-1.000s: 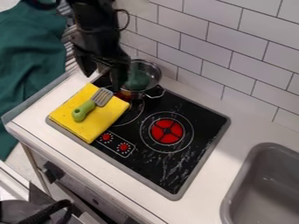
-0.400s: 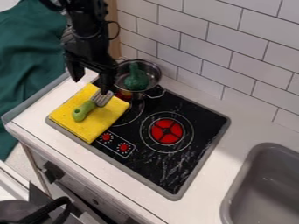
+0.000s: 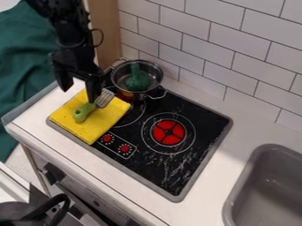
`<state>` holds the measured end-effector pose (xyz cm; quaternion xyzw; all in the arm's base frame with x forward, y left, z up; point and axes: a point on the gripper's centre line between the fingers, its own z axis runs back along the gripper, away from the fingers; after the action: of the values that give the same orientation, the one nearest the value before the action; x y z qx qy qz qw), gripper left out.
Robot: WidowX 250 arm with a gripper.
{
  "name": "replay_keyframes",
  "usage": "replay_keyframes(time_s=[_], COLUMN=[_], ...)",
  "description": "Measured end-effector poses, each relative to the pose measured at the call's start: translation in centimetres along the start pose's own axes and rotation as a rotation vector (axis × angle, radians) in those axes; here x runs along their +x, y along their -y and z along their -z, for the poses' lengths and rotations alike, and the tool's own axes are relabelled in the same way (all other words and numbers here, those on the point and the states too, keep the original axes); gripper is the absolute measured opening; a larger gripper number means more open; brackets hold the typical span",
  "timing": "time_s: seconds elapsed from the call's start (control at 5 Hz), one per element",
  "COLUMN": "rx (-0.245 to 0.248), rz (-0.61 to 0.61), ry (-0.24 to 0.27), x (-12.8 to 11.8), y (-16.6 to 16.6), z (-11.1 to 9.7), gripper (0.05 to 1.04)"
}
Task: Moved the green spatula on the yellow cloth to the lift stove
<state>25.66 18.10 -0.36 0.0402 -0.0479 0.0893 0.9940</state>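
Spatula [image 3: 84,112]: handle green, blade grey with striped slots.
Cloth [image 3: 106,122]: plain yellow.
Stove [image 3: 154,165]: glossy black, edged grey; thin white rings, plus whitish streaks toward its front right corner.
Burner [image 3: 161,131]: red, marked with a black cross.
Knobs [image 3: 107,138]: red, ringed with white marks.
Pot [image 3: 154,69]: silver; its contents [image 3: 137,81], dark green.
Gripper [image 3: 78,94]: black.
Worktop [image 3: 32,114]: white.
Sink [image 3: 265,194]: grey.
Tiles [image 3: 212,26]: white, brick pattern, darker lines.
Panel [image 3: 105,39]: tan.
Fabric [image 3: 29,53]: deep green.
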Motion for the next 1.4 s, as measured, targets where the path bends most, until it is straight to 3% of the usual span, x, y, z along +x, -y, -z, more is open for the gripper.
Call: replay_keyframes(time_s=[0.4, 0.8, 1.2, 1.4], rx=[-0.039, -0.051, -0.047, -0.038], rz=[0.027, 0.023, 0.014, 0.025], ry=[0.015, 0.025, 0.005, -0.016], x=[-1.3, -1.7, -1.9, -1.9], y=[-0.8, -1.4, -1.2, -0.6], z=[1.6, 1.6, 2.2, 2.7], gripper=[1.008, 0.991, 0.884, 0.757])
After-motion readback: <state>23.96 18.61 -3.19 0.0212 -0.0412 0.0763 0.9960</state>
